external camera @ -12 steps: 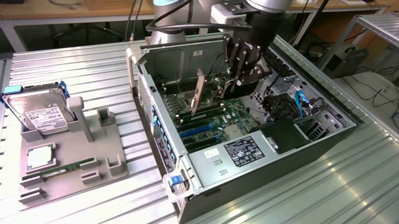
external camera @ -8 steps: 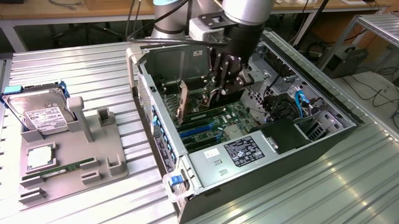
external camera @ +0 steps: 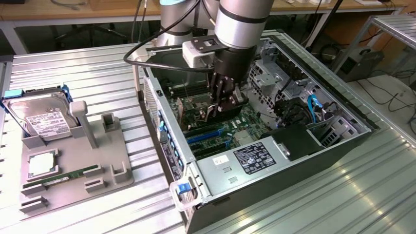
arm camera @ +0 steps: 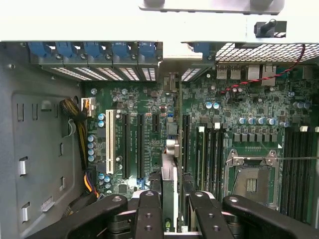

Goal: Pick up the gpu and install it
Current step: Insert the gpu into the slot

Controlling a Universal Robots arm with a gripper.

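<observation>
Mostly edge-on in the wrist view, the gpu stands clasped in the end effector over the motherboard, inside the open computer case. Its lower edge is hidden, so whether it is seated cannot be told.

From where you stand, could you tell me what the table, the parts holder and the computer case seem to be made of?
Table: ribbed bare metal, likely aluminium; it glints.
Parts holder: matte grey, probably plastic; no shine.
Computer case: sheet steel by the look, black-painted outside, dull silver inside with punched vents.
</observation>
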